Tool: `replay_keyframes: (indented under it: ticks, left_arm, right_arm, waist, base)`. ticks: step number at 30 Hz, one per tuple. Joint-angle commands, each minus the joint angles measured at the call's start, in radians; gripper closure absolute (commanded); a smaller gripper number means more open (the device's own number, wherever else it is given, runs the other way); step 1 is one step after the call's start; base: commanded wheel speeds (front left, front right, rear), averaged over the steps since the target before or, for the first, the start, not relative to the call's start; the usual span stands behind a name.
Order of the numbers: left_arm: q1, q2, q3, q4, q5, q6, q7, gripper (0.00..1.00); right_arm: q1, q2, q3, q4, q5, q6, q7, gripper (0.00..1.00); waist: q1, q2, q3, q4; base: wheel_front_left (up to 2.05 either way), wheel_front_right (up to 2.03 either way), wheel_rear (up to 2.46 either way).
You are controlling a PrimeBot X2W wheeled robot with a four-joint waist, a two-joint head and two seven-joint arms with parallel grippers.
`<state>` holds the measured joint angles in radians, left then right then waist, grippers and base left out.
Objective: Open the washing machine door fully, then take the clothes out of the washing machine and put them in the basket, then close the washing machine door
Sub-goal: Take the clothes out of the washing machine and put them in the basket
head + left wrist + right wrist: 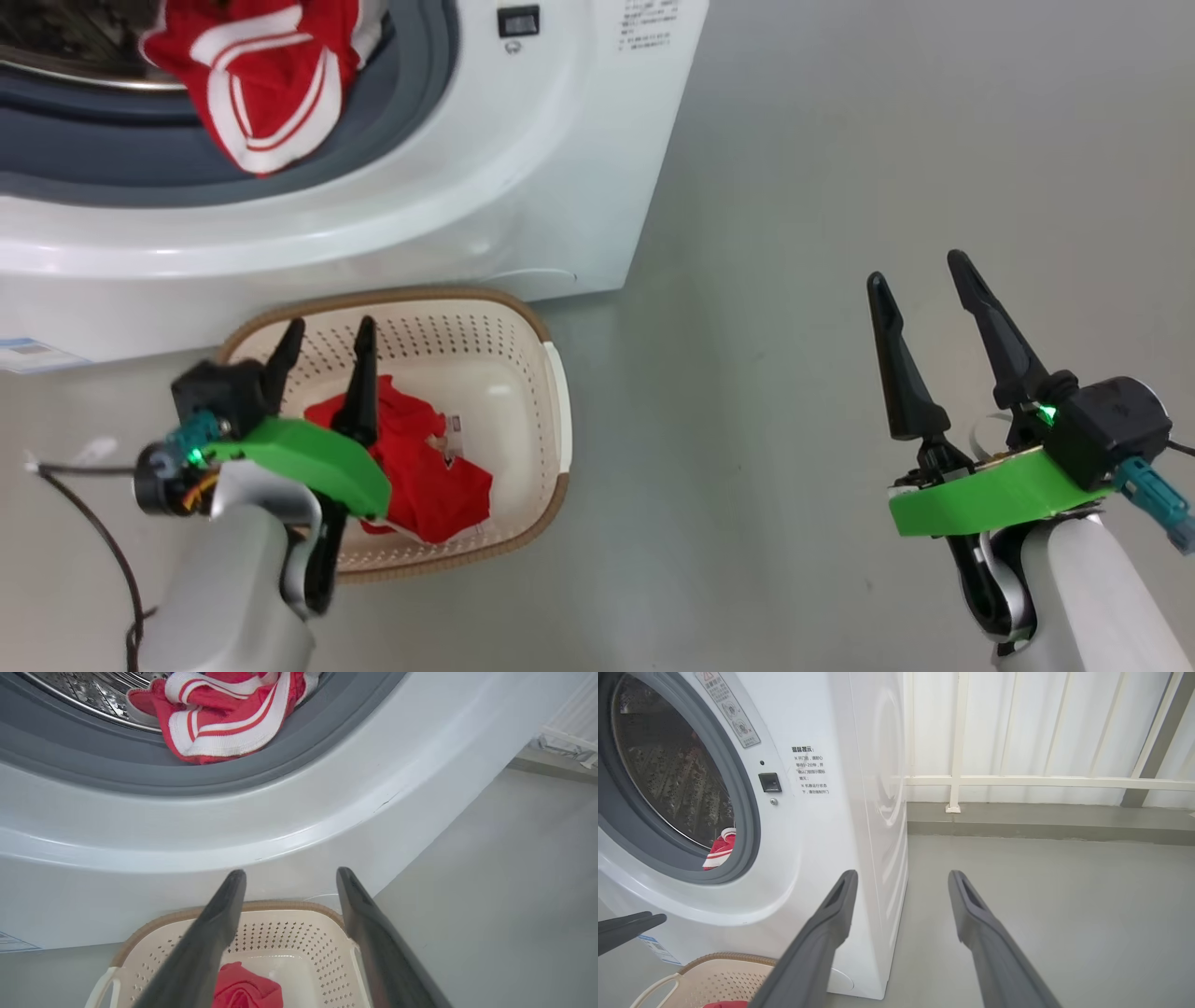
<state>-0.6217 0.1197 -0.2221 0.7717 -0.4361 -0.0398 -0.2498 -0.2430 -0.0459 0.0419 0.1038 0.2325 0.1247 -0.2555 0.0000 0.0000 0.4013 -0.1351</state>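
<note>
The white washing machine (523,187) stands open; its door is out of view. One of the red clothes with white stripes (257,79) hangs over the grey rubber ring at the drum's mouth (219,718), and its edge shows in the right wrist view (720,849). A second red garment (425,467) lies in the cream basket (558,392) on the floor before the machine (299,942). My left gripper (325,341) hovers open above the basket's left half, holding nothing (290,877). My right gripper (920,271) stands open and empty over bare floor to the right (901,877).
Grey floor (840,187) spreads to the right of the machine. A white railing (1017,781) and a low grey kerb run behind it. A black cable (93,523) trails beside my left arm. A blue-white label (28,353) sits low on the machine's front.
</note>
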Motion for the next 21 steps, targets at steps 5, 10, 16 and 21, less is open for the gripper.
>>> replay_keyframes:
  ticks: [5, 10, 16, 21]
  left_arm:
    - [0.115, 0.020, 0.063, -0.175, 0.038, 0.025, -0.012, 0.00]
    - [0.197, 0.013, 0.100, -0.323, 0.077, 0.044, -0.012, 0.00]
    - [0.286, -0.002, 0.145, -0.474, 0.120, 0.046, -0.012, 0.00]
    - [0.346, -0.016, 0.155, -0.526, 0.140, 0.045, -0.012, 0.00]
  right_arm:
    - [0.048, -0.004, 0.009, -0.015, -0.020, 0.006, -0.006, 0.00]
    - [0.067, -0.004, 0.001, -0.021, -0.035, 0.006, -0.006, 0.00]
    - [0.091, -0.004, -0.017, -0.031, -0.048, 0.006, -0.006, 0.00]
    - [0.119, -0.004, -0.030, -0.039, -0.057, 0.006, -0.006, 0.00]
  waist:
    - [0.0000, 0.0000, -0.078, 0.026]
    - [0.0000, 0.0000, -0.117, 0.036]
    - [0.0000, 0.0000, -0.157, 0.045]
    - [0.0000, 0.0000, -0.192, 0.053]
  base:
    - [0.00, 0.00, 0.00]
    - [0.00, 0.00, 0.00]
    - [0.00, 0.00, 0.00]
    - [0.00, 0.00, 0.00]
